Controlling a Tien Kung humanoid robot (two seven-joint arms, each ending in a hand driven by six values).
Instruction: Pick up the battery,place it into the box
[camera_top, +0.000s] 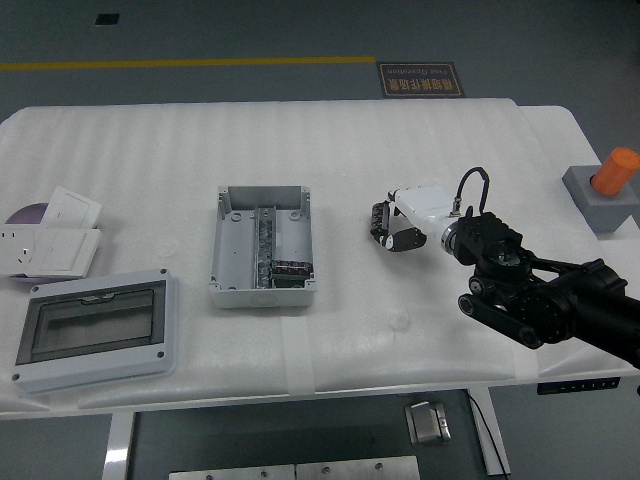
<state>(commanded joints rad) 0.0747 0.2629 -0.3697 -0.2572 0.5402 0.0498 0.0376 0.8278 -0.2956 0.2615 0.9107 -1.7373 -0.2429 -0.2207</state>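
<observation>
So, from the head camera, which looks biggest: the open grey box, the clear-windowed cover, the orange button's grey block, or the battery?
1. Cover
2. Box
3. Block
4. Battery, mostly in view at the right hand

The cover lies nearer the camera, so its lead over the box is unsure.

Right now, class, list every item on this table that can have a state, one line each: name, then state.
right hand: fingers curled around the battery
battery: dark cylinder, low at the table, in the fingers
junction box: open, lid off, upright
clear-windowed cover: flat on table, apart from box
white switch plates: stacked loosely at left edge
orange button: standing up on its grey base
</observation>
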